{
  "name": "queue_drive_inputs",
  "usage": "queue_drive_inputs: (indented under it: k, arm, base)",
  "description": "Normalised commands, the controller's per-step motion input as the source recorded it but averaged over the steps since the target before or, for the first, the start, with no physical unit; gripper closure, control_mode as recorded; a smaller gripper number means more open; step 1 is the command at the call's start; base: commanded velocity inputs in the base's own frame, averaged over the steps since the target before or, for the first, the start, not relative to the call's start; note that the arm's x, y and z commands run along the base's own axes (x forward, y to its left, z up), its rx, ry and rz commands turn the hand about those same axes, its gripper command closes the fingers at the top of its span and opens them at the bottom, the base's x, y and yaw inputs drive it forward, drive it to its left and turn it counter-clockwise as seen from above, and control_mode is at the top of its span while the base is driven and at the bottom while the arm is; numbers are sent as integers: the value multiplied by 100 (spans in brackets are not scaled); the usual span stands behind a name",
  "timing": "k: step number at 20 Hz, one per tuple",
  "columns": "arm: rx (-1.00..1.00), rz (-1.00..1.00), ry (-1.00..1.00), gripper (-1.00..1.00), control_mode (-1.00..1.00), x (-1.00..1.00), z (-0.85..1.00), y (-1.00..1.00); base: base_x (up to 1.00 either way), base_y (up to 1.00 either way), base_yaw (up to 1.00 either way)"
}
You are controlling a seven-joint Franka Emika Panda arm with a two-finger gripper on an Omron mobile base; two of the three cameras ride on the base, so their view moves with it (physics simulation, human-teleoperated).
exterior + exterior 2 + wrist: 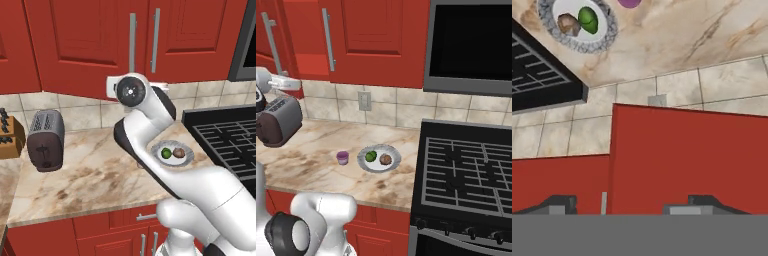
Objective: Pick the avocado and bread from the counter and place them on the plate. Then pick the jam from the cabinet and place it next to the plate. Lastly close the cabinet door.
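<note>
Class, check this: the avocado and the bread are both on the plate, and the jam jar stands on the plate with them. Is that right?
Not quite. The avocado and bread are on the plate, but the jam jar stands on the counter beside the plate, as the right base view shows.

I see the counter (321,150) carrying a toaster (278,121) at left, the jam (342,157) mid-frame, the plate (379,159) just right.

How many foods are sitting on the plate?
2. The avocado lies on the left half of the plate, and the bread lies beside it on the right half. Nothing else seems hidden there.
</note>
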Motion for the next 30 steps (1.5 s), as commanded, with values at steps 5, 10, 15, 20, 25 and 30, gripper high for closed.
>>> queue_drive_inputs:
  k: [5, 10, 15, 20, 25, 30]
  arm:
    - [-11, 0, 0, -100, -100, 100, -84, 53]
    - [-12, -5, -1, -100, -100, 100, -84, 70]
    - [-18, -30, 0, -100, -100, 85, -61, 95]
    - [-14, -61, -12, -100, -100, 38, -55, 92]
    - [-8, -72, -11, -100, -100, 61, -31, 71]
    - [-5, -63, 1, -100, -100, 99, 7, 40]
  base:
    - [0, 0, 0]
    - [0, 0, 0]
    - [0, 0, 0]
    - [0, 0, 0]
    - [0, 0, 0]
    - [0, 0, 0]
